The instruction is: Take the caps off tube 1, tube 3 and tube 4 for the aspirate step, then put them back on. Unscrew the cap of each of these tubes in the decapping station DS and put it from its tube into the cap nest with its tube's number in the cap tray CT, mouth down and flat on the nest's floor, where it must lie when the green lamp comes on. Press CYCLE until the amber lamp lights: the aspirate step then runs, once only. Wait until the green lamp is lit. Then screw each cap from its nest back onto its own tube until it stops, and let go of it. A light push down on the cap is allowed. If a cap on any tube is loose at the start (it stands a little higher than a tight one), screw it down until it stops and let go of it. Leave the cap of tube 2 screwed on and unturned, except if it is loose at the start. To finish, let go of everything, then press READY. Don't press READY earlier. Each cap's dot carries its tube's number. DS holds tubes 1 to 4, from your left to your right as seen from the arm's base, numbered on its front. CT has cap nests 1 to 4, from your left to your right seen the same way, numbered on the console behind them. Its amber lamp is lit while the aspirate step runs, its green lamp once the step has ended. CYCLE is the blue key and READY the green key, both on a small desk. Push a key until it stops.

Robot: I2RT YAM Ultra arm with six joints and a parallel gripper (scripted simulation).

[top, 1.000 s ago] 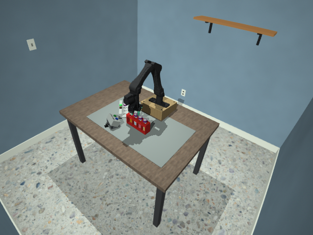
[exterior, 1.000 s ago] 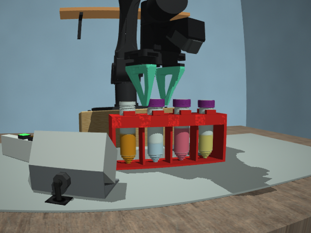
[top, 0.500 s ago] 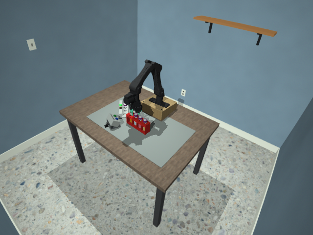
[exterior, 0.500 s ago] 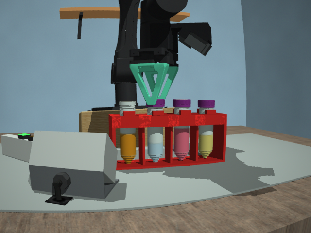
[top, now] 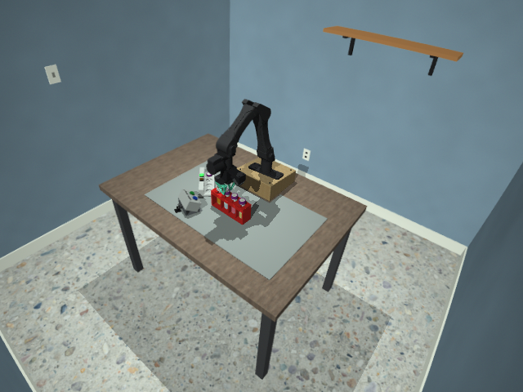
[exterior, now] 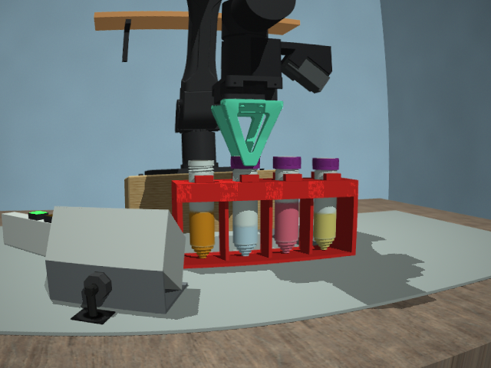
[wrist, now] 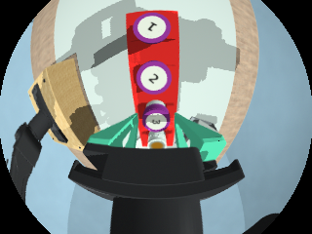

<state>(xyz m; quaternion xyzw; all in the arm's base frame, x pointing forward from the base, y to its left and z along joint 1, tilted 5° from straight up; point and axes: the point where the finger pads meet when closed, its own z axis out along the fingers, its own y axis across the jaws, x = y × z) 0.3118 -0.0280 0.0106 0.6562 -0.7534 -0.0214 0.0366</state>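
The red decapping station (top: 230, 212) (exterior: 265, 192) (wrist: 153, 54) holds tubes 1 to 4. Purple caps sit on tube 1 (exterior: 324, 231), tube 2 (exterior: 286, 228) and tube 3 (exterior: 245, 238). Tube 4 (exterior: 202, 229) has bare threads. My gripper (exterior: 250, 161) (wrist: 156, 116) is half open, pointing down, its fingertips on either side of the cap of tube 3 (wrist: 156, 122); contact is not discernible. In the top view, a purple cap (top: 208, 174) lies in an end nest of the white cap tray (top: 206, 193); its number is unreadable. The green lamp (top: 201, 175) (exterior: 38, 212) is lit.
The small grey desk (top: 189, 204) (exterior: 107, 238) stands beside the station, with its blue key (top: 194, 198) and green key (top: 192, 193). The wooden base block (top: 272, 189) (exterior: 153, 198) of the arm stands behind the station.
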